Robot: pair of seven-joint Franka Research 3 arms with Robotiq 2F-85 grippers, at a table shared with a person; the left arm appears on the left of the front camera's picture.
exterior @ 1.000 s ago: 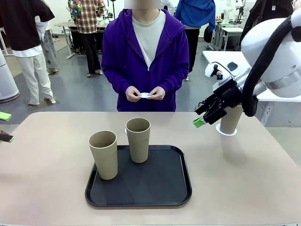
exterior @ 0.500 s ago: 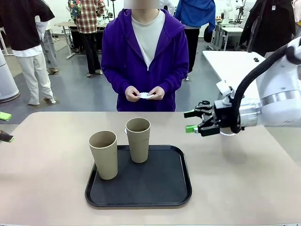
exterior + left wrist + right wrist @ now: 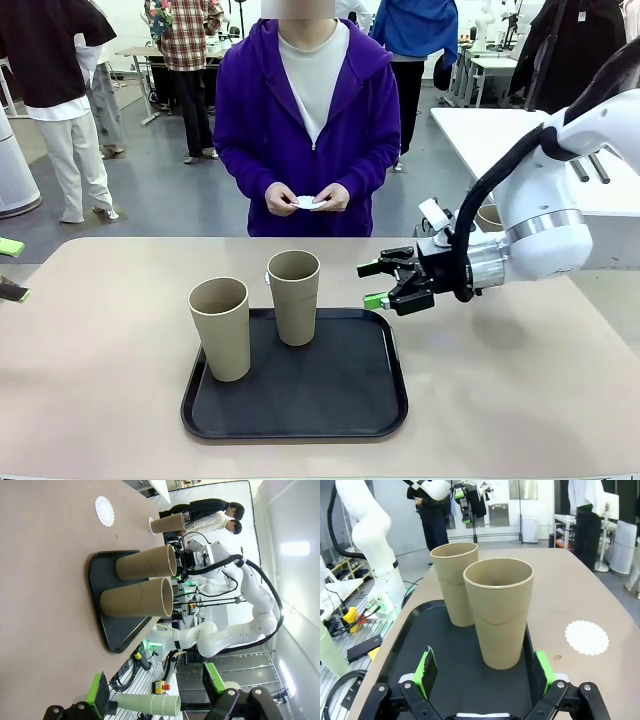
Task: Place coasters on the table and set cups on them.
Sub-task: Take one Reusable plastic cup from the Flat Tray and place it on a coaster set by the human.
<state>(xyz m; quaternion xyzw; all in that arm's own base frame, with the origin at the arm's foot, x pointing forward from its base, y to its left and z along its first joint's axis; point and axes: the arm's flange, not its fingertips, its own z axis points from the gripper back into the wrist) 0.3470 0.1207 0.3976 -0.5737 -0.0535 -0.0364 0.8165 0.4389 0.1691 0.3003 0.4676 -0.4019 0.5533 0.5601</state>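
Fingers of R gripper (image 3: 371, 285) spread wide, nothing held, pointed at nearest of two cups (image 3: 294, 297) standing on black tray (image 3: 300, 405) mid table (image 3: 100, 380). Third cup (image 3: 167, 525) behind R arm (image 3: 540, 235). One coaster (image 3: 587, 637) lies bare beside tray. L gripper (image 3: 155, 690) also spread, empty.

Front camera faces 12 o'clock across the desk (image 3: 90, 400) toward the person (image 3: 308, 130). Left wrist camera, rolled sideways, looks from afar; right wrist camera sits close. All share the tray (image 3: 340, 395) and two cups (image 3: 295, 295).
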